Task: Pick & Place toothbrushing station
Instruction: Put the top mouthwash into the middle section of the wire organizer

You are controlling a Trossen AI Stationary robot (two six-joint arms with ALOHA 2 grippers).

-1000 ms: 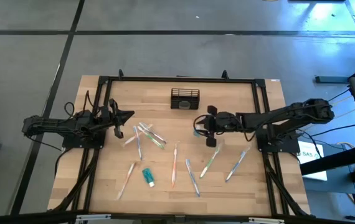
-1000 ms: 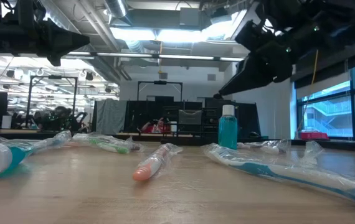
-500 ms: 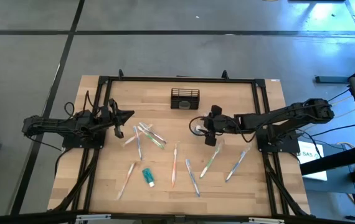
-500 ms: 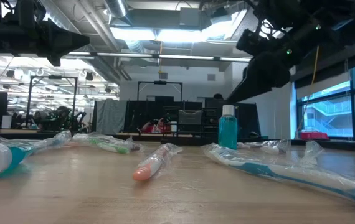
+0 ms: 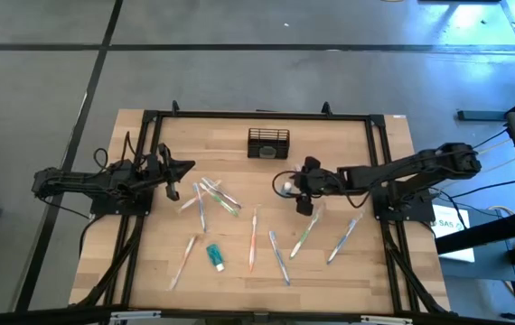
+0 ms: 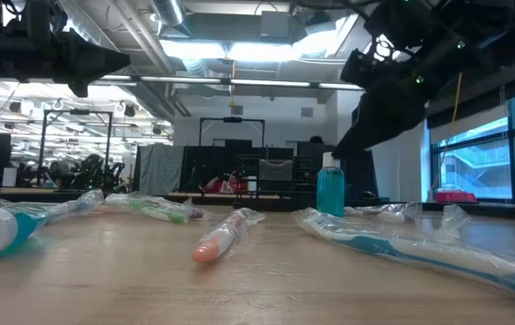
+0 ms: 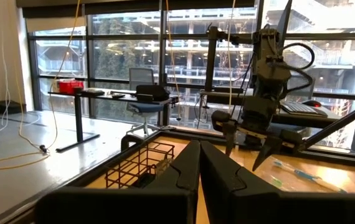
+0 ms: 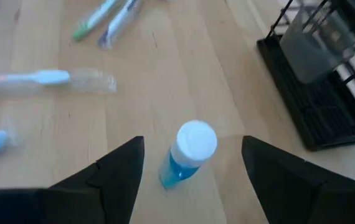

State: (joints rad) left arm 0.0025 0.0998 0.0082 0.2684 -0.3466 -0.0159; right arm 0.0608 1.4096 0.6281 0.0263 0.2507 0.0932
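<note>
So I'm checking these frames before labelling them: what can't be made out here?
- Black wire-mesh caddy: the right wrist view cuts it at the edge, blurred; contents unclear.
- Blue bottle with white cap: tiny in the high view, just left of the open right gripper.
- Shut left gripper: its own fingers block the table below in the left wrist view.
- Wrapped toothbrushes: too small to read any print.

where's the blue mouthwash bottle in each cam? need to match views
High view: blue mouthwash bottle, white cap showing, mid-table at the right gripper.
Low view: standing upright right of centre, under the dark arm.
Left wrist view: cannot tell; hidden or too small.
Right wrist view: centre, between the open gripper's fingers.
Shared landmark: black wire caddy, near the bottle.
</note>
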